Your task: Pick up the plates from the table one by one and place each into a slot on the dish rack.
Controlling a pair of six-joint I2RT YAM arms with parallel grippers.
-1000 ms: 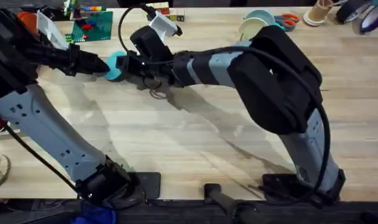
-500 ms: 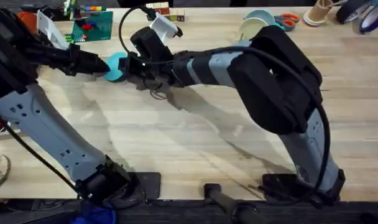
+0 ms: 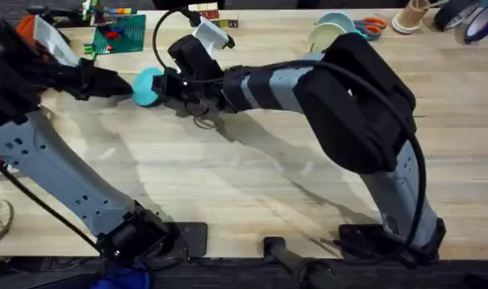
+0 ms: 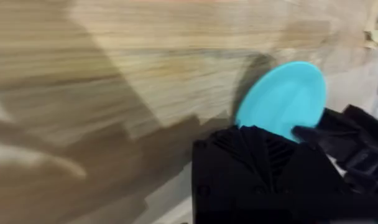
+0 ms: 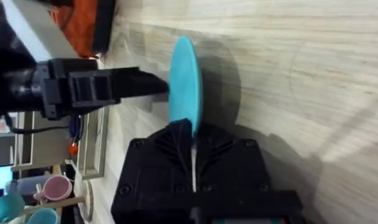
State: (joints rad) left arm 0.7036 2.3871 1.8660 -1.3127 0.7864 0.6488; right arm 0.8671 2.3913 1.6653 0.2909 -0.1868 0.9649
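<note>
A turquoise plate (image 3: 145, 85) stands on edge above the far left of the table (image 3: 252, 193). My right gripper (image 3: 168, 84) is shut on its rim; in the right wrist view the plate (image 5: 185, 81) rises from between my fingers. My left gripper (image 3: 124, 81) points at the plate's face from the left, its fingers together and its tip at the plate. In the left wrist view the plate (image 4: 283, 98) shows beyond my black fingers (image 4: 263, 168). A pale cream-green plate (image 3: 324, 37) and a pale blue plate (image 3: 341, 19) lie at the far middle. The dish rack shows at the lower left of the right wrist view.
A green brick baseplate (image 3: 119, 32) with loose bricks lies at the far left. Scissors (image 3: 373, 26) rest beside the far plates, and tape rolls (image 3: 469, 20) sit at the far right corner. The right arm (image 3: 356, 96) stretches across the table's middle.
The left arm has drawn back slightly to the left. The turquoise plate has stayed at the right gripper. The right arm has hardly moved.
</note>
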